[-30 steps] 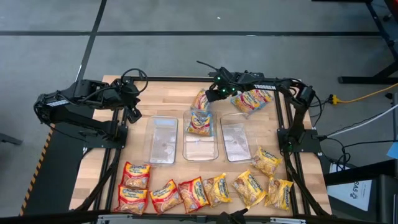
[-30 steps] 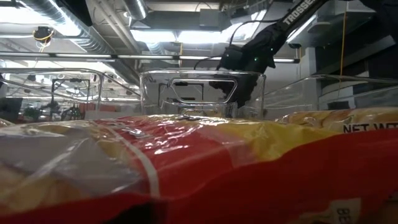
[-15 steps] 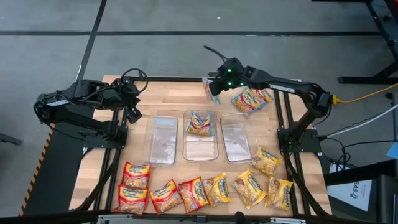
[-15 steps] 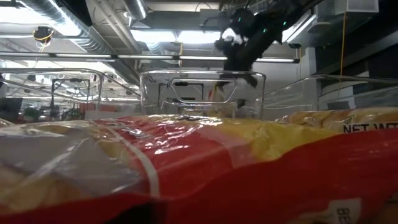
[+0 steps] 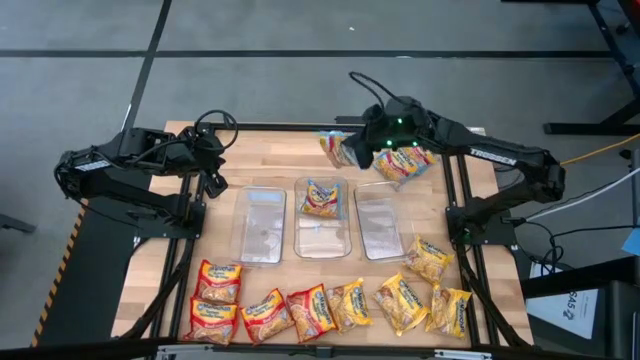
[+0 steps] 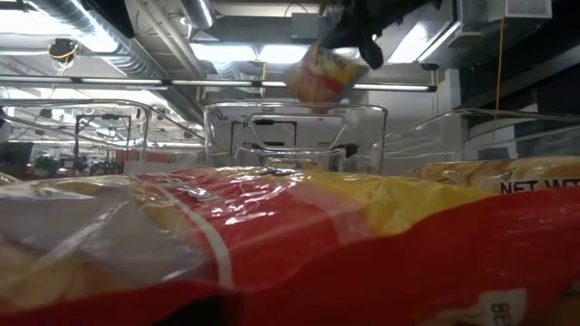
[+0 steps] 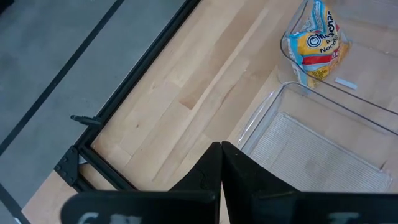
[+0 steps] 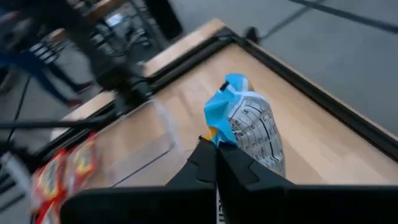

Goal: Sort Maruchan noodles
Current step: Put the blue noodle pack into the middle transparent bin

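Wood table (image 5: 280, 150); wrist-only, prob. blue-trimmed pkt (image 8: 245, 127).

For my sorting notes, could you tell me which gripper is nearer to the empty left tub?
Left. The left gripper sits shut just beside the left tub; the right gripper is farther off, beyond the middle tub, holding a blue-trimmed packet.

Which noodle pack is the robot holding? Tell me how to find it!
Look at the table's far edge, beyond the three clear tubs. The right gripper, shut, holds one pack in the air there, just past the middle tub. It has blue trim and is the only pack lifted off the table, apart from the pile beside it.
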